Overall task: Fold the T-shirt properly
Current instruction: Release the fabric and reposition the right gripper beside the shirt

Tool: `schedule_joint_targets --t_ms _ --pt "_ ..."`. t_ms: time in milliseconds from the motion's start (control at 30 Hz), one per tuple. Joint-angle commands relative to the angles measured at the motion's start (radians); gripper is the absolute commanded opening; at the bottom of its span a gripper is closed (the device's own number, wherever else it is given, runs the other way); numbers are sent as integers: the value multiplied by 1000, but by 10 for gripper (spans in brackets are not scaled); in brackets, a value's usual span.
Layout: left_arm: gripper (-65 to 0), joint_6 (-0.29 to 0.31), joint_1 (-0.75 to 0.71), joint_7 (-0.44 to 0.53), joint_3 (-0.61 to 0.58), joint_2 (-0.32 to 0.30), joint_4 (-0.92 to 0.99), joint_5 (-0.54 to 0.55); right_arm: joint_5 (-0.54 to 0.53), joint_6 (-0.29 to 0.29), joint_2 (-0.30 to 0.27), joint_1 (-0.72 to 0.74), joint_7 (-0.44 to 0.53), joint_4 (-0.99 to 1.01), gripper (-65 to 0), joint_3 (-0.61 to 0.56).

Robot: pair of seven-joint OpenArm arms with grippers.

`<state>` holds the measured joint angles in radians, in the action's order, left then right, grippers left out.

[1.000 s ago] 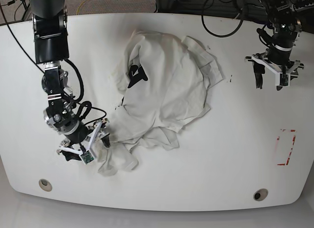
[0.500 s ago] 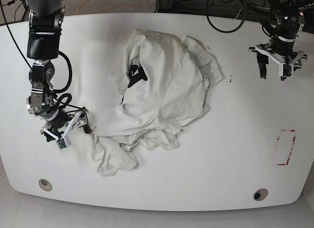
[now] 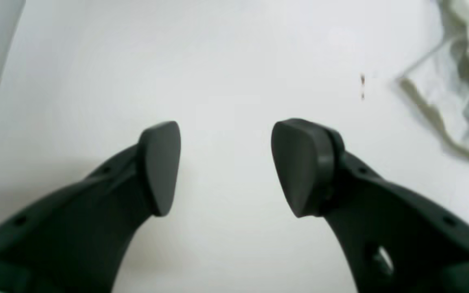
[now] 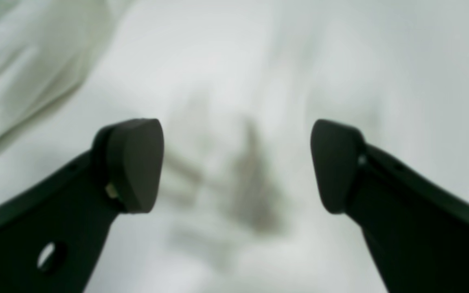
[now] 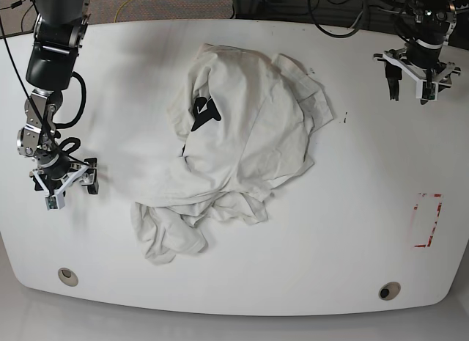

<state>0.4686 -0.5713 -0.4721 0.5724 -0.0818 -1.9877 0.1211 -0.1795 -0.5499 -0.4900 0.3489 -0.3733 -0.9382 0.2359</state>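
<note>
On a white tabletop (image 5: 352, 231) with rounded corners, the right hand (image 5: 64, 183) hangs at the left edge of the base view, its dark fingers (image 4: 130, 162) spread wide with nothing between them, clear of the cloth. Just beside it, toward the middle, the T-shirt (image 5: 242, 143) lies in a crumpled heap: soft cream cotton, heavily creased, a scrap of black lettering (image 5: 204, 114) showing on its upper left, and a bunched fold (image 5: 167, 235) trailing toward the near left corner. In the right wrist view a pale edge of the fabric sits at upper left, blurred. Two round holes (image 5: 67, 276) are set in the tabletop near its front corners. A red rectangular outline (image 5: 427, 220) is marked on the right side, well apart from the shirt. At far right, near the back edge, the left hand (image 5: 414, 83) hovers with fingers (image 3: 303, 167) parted and empty, above bare surface. Dark cables (image 5: 330, 18) run along the floor behind the tabletop
</note>
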Motion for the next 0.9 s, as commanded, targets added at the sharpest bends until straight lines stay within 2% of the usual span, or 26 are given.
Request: schedule_joint_targets --t_ms 0,233,500,533,867 --pt "-271 46 -20 20 2 -18 -17 12 -15 -19 8 58 36 51 -106 8" --pt "-273 94 -35 14 -4 -20 -20 19 -17 -28 44 79 61 113 -106 -17" --pt "-275 42 -33 16 -2 -20 -34 17 -11 -40 80 96 149 137 -105 -149" --pt "-269 63 -42 -15 -5 -11 12 -7 -1 -35 113 11 86 138 -119 -125" --pt "-268 63 -43 -15 -5 -11 14 -8 -1 -28 130 -32 75 81 -119 -125"
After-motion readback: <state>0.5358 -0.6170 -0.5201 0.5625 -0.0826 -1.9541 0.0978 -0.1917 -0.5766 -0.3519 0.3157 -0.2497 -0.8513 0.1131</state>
